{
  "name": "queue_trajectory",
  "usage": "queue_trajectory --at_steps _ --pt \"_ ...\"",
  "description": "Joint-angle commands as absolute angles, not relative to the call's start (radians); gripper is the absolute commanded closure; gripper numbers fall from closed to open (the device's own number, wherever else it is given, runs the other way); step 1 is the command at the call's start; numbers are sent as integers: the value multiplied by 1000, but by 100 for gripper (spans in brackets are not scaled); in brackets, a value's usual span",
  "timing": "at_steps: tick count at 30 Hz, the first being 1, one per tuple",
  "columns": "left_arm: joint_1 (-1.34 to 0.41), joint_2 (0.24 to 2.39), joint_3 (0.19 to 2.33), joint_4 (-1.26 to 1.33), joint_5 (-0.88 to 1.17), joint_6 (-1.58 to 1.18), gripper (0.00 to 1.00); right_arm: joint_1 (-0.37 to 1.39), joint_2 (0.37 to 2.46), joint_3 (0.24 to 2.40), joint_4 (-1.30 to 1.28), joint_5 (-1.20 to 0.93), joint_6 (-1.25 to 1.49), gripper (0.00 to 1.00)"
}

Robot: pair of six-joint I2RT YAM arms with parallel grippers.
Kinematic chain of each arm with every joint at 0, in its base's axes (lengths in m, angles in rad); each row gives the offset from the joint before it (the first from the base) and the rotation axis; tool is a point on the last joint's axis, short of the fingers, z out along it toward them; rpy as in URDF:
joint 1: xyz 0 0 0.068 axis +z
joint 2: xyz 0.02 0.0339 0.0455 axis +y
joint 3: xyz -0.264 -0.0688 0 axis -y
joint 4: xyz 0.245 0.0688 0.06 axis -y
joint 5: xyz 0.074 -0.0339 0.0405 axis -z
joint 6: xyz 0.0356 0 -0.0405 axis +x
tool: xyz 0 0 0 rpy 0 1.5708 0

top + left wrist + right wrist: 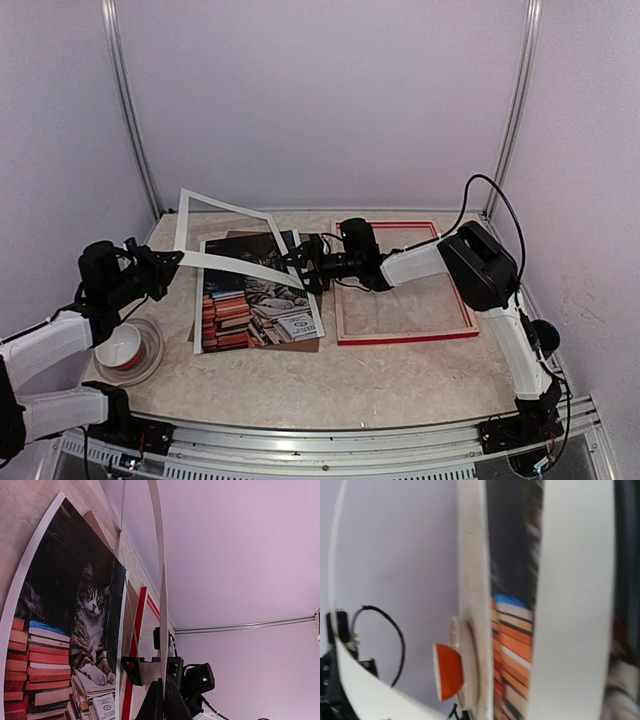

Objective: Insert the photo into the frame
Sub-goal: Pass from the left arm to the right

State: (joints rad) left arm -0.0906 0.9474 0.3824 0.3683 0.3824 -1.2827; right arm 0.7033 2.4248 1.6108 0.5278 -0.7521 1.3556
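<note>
Top external view: the left pincer [168,262] is pressed together on the left edge of a flat white cut-out mat board [235,263]. The board hangs bowed and tilted above the desk [300,390]. The right pincer [303,263] meets the board's right strip. Its jaws are not clamped on the strip but merely straddle it.

Beneath the raised board lies the photo [255,300], a large paper print of a tabby cat on stacked colourful books. It is face up on a plain brown backing board [300,345], its long axis running from the near edge toward the far wall. The photo sits below and between the two pincers, its right edge under the right one.

The frame [405,337], a large rectangle with red outer edges and pale wood rails, lies flat just beside the photo on its right. Only bare desk shows through its opening. So the photo has to travel rightward, and the right arm looks better placed for that.

An orange-and-white bowl [120,350] stands on a clear round plate [152,345] near the left arm; nothing shows inside it.
</note>
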Motion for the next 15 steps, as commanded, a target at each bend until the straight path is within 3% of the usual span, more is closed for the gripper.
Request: queue_trajectory --at_steps 1,15 --pt "-84 920 405 330 430 -1278 97 683 2465 1682 535 -761 1362 24" --pt "-84 849 407 185 472 -1221 96 621 2544 1809 538 -836 1380 31"
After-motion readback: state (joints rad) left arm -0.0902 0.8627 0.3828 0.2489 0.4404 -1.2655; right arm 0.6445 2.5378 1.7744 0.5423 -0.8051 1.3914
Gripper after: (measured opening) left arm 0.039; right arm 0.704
